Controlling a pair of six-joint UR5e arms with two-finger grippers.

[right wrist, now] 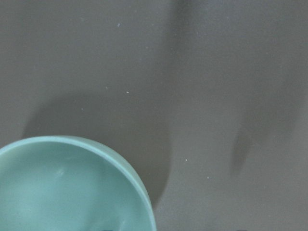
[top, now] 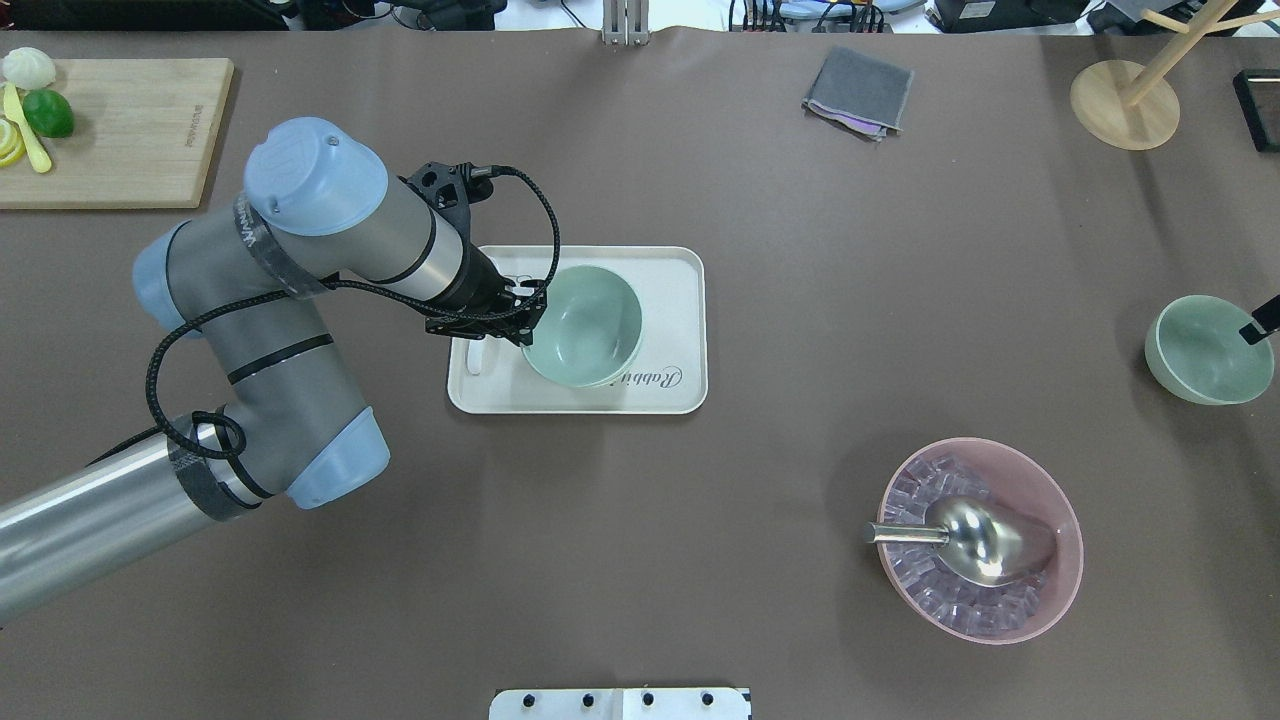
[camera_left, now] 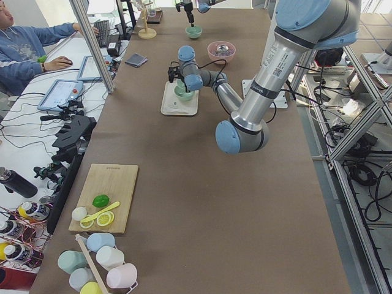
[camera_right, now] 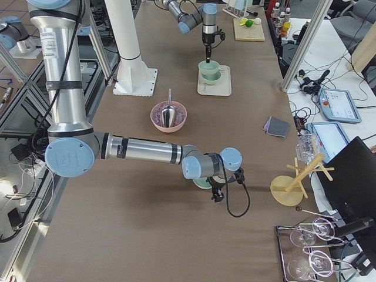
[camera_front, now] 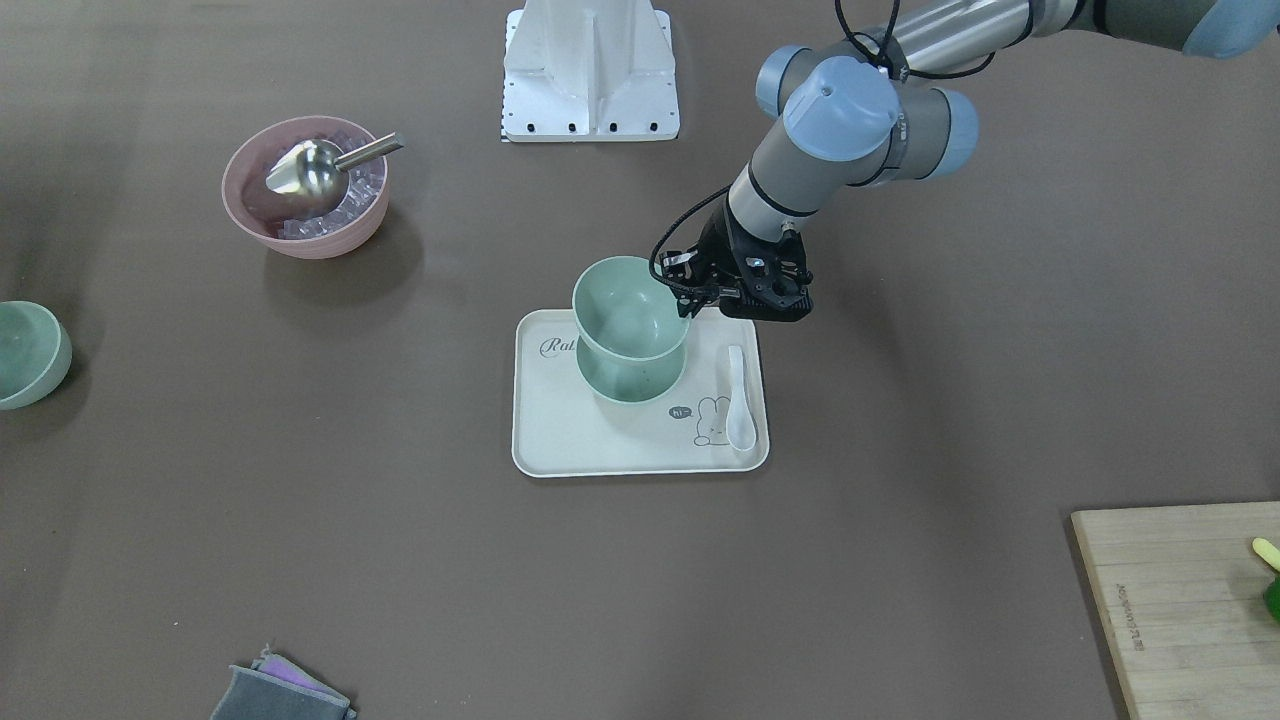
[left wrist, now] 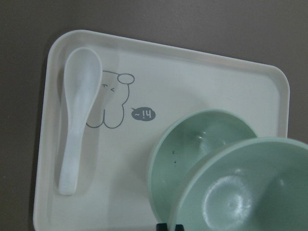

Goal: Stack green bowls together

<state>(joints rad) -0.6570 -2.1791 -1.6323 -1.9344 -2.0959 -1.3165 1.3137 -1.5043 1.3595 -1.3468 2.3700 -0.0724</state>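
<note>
My left gripper is shut on the rim of one green bowl and holds it tilted, just above a second green bowl that stands on the cream tray. The left wrist view shows the held bowl over the lower one. The third green bowl sits alone on the table at the far right. My right gripper is at that bowl's rim; the gripper is open. That bowl also shows in the right wrist view.
A white spoon lies on the tray beside the bowls. A pink bowl with ice and a metal scoop stands at the front right. There is a cutting board with fruit, a grey cloth and a wooden stand along the far edge.
</note>
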